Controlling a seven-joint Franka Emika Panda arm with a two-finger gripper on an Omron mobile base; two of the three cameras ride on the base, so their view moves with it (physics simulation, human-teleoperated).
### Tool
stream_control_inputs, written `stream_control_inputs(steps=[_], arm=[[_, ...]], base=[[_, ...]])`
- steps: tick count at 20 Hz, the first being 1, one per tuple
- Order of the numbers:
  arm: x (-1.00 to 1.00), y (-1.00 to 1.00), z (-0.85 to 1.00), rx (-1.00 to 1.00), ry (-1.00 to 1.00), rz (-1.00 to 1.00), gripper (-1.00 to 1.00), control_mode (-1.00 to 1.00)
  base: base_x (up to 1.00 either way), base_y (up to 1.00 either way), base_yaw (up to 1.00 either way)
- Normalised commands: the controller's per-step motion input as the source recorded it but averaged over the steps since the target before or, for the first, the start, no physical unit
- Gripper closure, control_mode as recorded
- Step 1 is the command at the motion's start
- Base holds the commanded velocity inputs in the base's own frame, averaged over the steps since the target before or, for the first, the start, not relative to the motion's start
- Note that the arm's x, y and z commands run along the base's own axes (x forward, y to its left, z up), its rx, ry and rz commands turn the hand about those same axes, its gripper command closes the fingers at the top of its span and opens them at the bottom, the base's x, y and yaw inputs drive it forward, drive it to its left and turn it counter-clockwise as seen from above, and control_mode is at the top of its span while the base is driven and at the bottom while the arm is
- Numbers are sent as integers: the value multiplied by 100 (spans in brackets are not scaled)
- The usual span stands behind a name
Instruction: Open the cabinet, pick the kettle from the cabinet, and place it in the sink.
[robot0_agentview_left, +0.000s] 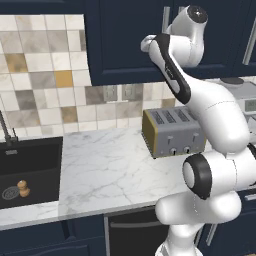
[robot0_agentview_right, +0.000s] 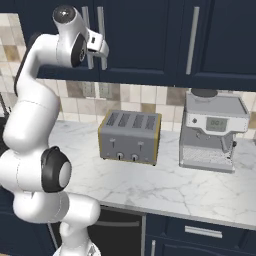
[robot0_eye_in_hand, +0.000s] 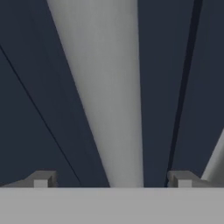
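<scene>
On cabinet (robot0_agentview_right: 140, 40) handle (robot0_eye_in_hand: 109, 96): end effector (robot0_eye_in_hand: 113, 179) spread astride; no legible txt.

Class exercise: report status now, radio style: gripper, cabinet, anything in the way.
Gripper open, fingers astride the cabinet's silver bar handle. Cabinet doors shut, kettle unseen. Nothing blocking the handle.

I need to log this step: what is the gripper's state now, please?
Gripper: open, holding nothing; its fingertips straddle a silver cabinet handle.

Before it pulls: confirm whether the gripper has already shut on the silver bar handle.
No: the gripper stands open, fingertips apart either side of the silver bar handle.
</scene>
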Motion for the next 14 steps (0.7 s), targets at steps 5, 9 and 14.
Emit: stream_control_inputs(steps=[5,9,14], arm=[[35,7,-13,0,7,4,100,-100],[30,10,-19,0,5,1,100,-100],[10,18,-21,1,0,3,100,-100]], base=[[0,0,0],[0,0,0],[0,0,0]])
